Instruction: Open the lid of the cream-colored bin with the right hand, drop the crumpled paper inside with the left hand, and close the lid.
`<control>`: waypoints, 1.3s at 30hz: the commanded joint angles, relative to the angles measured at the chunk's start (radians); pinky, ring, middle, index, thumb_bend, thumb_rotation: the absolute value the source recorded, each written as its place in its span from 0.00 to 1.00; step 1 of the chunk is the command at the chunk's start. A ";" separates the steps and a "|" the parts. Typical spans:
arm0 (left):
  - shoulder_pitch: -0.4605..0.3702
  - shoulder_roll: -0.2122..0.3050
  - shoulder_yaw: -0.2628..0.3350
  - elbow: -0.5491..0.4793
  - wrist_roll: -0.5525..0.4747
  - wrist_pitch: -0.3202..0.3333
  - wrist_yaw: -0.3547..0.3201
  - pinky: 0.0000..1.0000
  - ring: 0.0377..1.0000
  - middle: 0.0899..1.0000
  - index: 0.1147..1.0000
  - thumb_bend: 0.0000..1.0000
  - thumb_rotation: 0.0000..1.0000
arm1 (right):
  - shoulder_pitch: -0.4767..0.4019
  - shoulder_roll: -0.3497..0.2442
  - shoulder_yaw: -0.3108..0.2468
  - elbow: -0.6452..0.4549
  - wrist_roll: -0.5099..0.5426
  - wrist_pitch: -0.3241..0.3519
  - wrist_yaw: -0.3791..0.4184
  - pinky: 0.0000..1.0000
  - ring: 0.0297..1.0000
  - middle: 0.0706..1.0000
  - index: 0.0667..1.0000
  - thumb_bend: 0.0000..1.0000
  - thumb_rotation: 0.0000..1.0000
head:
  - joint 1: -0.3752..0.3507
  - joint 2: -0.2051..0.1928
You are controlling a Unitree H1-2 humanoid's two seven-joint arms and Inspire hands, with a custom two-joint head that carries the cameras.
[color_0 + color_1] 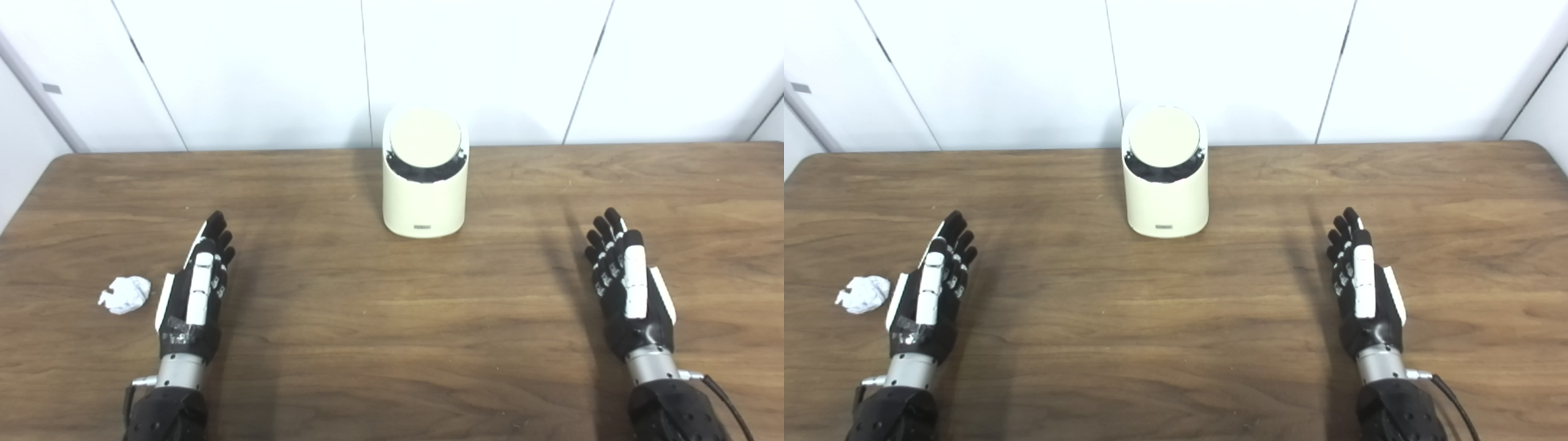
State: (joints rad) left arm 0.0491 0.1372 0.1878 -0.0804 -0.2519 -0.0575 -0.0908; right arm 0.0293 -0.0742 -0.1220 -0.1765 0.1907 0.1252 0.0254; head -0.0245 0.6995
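Centrally, near the frame's top, the bin (pixel 424 184) is seen, lid (pixel 425 138) closed. The paper (pixel 125 294) lies lower left beside the released left hand (pixel 196 288); the right hand (pixel 628 288) is likewise released above the tabletop (pixel 392 318).

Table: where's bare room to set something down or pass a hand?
Widest bare wood lies between the left hand and right hand, in front of the bin. Both far corners beside the bin are bare too. Tightest spot: the paper ball just left of the left hand.
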 commanded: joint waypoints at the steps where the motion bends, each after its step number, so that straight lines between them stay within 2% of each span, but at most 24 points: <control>1: 0.008 -0.006 -0.004 0.029 0.005 -0.027 -0.003 1.00 0.99 0.99 0.97 0.49 0.83 | -0.011 0.003 -0.001 -0.012 0.004 -0.016 0.002 1.00 0.98 0.98 1.00 0.47 1.00 | -0.004 -0.003; 7: 0.009 -0.004 -0.005 0.046 0.003 -0.049 -0.013 1.00 1.00 1.00 0.98 0.47 0.84 | -0.014 -0.001 0.000 -0.020 -0.009 -0.016 0.000 1.00 0.98 0.99 0.99 0.50 1.00 | -0.023 -0.026; 11: 0.012 -0.004 -0.004 0.054 -0.001 -0.058 -0.019 1.00 1.00 1.00 0.99 0.46 0.83 | -0.024 -0.001 0.004 -0.011 -0.019 -0.028 0.001 1.00 0.97 0.97 0.98 0.52 1.00 | -0.033 -0.056; 18: 0.015 -0.008 -0.008 0.079 0.008 -0.085 -0.021 1.00 1.00 1.00 0.99 0.45 0.84 | -0.036 0.010 0.009 0.000 -0.027 -0.027 -0.005 1.00 0.96 0.96 0.98 0.48 1.00 | -0.034 -0.120; 27: 0.024 -0.017 -0.011 0.086 0.010 -0.086 -0.022 1.00 1.00 1.00 1.00 0.45 0.83 | -0.059 0.012 0.011 0.016 -0.020 -0.032 0.001 1.00 0.97 0.97 0.98 0.50 1.00 | -0.041 -0.171; 33: 0.025 -0.022 -0.013 0.097 0.011 -0.097 -0.025 1.00 1.00 1.00 1.00 0.44 0.82 | -0.094 0.012 0.010 0.025 -0.024 -0.045 -0.003 1.00 0.97 0.96 0.98 0.51 0.99 | -0.039 -0.189; 39: 0.027 -0.030 -0.016 0.099 0.026 -0.099 -0.013 1.00 1.00 1.00 1.00 0.42 0.82 | -0.155 -0.005 0.022 0.038 -0.064 -0.046 -0.005 1.00 0.97 0.96 0.98 0.55 0.92 | -0.041 -0.203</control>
State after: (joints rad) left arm 0.0496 0.1337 0.1842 -0.0487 -0.2451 -0.1056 -0.1100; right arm -0.0806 -0.0686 -0.1047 -0.1197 0.1374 0.1145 0.0177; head -0.0659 0.4955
